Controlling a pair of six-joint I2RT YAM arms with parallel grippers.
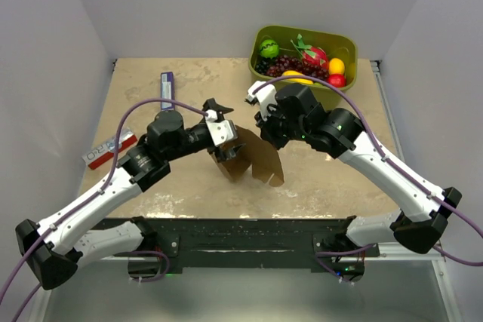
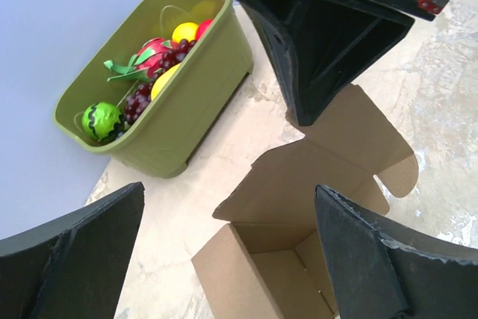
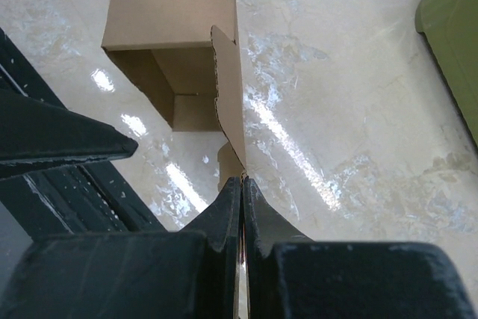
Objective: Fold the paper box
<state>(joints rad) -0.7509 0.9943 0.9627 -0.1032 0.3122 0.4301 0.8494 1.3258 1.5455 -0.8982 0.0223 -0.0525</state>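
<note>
Brown paper box (image 3: 168,16) has its mouth toward right pincer (image 3: 241,181) gripping it.

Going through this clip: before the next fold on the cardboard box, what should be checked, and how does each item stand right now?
1. Grip of the right gripper on a flap of the paper box: ok, its fingers are closed on the cardboard edge.
2. The left gripper is ready to take hold: ok, it is open with a finger on each side of the box.
3. Box cavity free of items: ok, it looks empty.
4. Top flaps folded shut: not ok, they stand open.
5. The green bin is apart from the box: ok.
6. Box seated flat on the table: cannot tell.
</note>
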